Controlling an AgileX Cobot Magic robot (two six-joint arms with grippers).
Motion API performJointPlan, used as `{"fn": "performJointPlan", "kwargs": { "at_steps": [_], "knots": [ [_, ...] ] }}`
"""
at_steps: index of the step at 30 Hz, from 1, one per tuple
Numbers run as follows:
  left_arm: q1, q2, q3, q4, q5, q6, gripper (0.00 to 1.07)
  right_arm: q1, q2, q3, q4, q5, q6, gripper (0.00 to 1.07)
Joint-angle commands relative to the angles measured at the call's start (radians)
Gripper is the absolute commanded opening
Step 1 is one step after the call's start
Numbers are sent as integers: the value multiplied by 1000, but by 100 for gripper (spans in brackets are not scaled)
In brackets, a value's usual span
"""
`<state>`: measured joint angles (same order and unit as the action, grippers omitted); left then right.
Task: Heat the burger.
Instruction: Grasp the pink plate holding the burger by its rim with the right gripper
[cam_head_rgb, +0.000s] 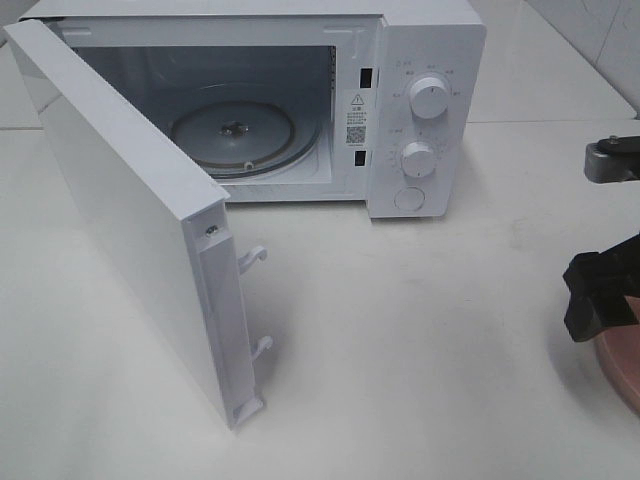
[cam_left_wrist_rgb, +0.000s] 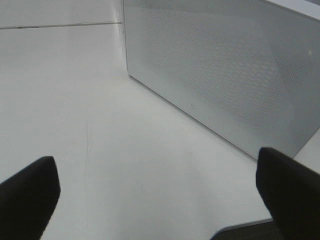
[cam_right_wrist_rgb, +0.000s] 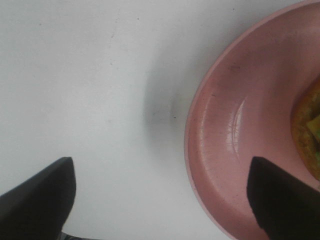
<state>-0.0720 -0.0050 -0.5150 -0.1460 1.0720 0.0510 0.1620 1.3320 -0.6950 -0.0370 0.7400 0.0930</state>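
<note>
burger (cam_right_wrist_rgb: 309, 132) on pink plate (cam_right_wrist_rgb: 225, 140), near right gripper (cam_right_wrist_rgb: 160, 170) (jaws wide apart)

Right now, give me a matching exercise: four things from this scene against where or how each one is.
Things:
1. microwave door
2. turntable
3. pink plate
4. burger

Place or state:
A. on the pink plate
B. swung open
C. inside the microwave
D. on the table, far right of the high view

Pairs: 1-B, 2-C, 3-D, 4-A.

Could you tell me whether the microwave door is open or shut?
Open: the door stands wide, baring the empty glass turntable inside.
</note>
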Motion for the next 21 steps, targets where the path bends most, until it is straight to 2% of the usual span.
{"fn": "performJointPlan", "kwargs": {
  "at_steps": [1,15,21],
  "knots": [
    [-2,-17,-1,-5,-7,-1,100,-24,-7,0,-11,-9,-21,102],
    [-2,-17,-1,-5,-7,-1,100,-34,151,0,-11,-81,-16,95],
    [-2,-17,-1,-5,-7,-1,100,-34,242,0,-79,-121,42,94]
  ]
}}
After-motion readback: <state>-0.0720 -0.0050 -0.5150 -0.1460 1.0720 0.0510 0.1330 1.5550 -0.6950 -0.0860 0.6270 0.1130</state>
